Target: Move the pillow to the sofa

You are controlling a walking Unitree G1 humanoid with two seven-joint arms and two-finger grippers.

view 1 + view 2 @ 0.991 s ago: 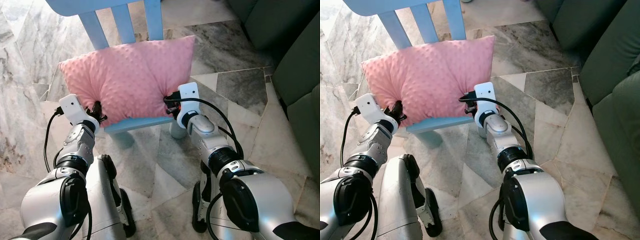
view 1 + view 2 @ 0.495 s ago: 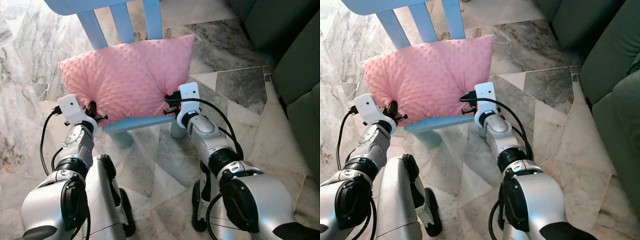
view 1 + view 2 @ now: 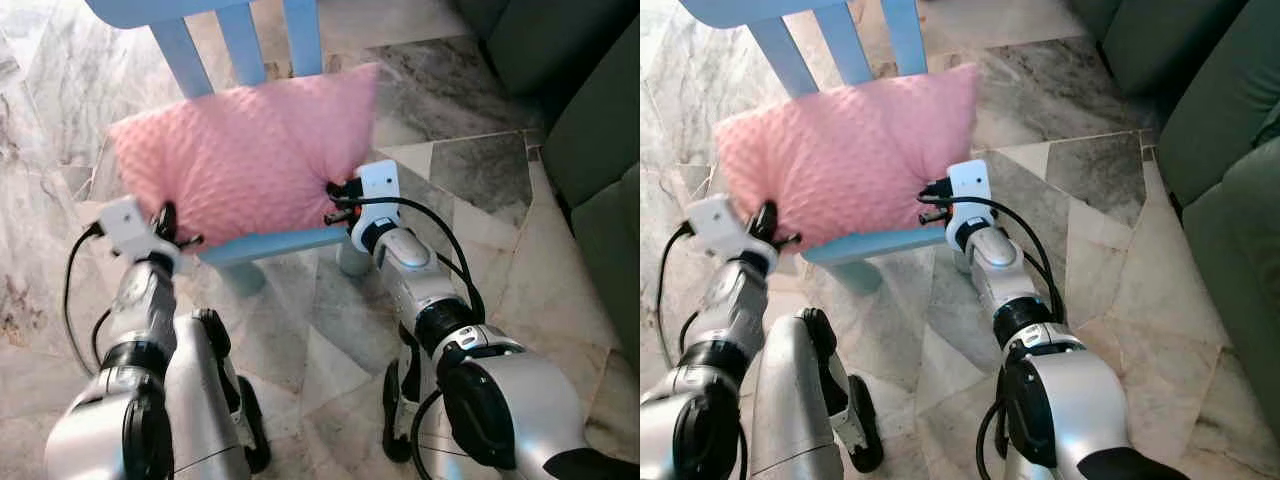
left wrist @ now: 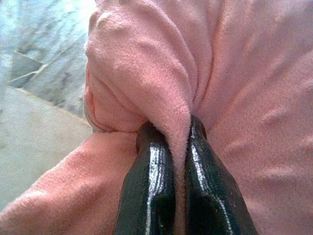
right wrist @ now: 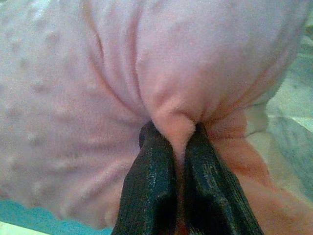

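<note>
A pink dotted pillow (image 3: 245, 150) lies over the seat of a small light-blue chair (image 3: 285, 243). My left gripper (image 3: 168, 226) is shut on the pillow's near left edge, pinching a fold of pink fabric (image 4: 178, 142) between its black fingers (image 4: 151, 186). My right gripper (image 3: 335, 200) is shut on the pillow's near right edge, with another fold (image 5: 178, 132) squeezed between its fingers (image 5: 154, 186). The dark green sofa (image 3: 590, 130) stands to the right.
The chair's blue back slats (image 3: 240, 40) rise behind the pillow. One chair leg (image 3: 352, 262) stands on the marble floor (image 3: 330, 320) close to my right arm. Open floor (image 3: 1080, 170) lies between the chair and the sofa (image 3: 1220, 110).
The pillow has lifted and shifted a little to the left. My left arm has swung outward to the left with its corner; both grippers keep their hold.
</note>
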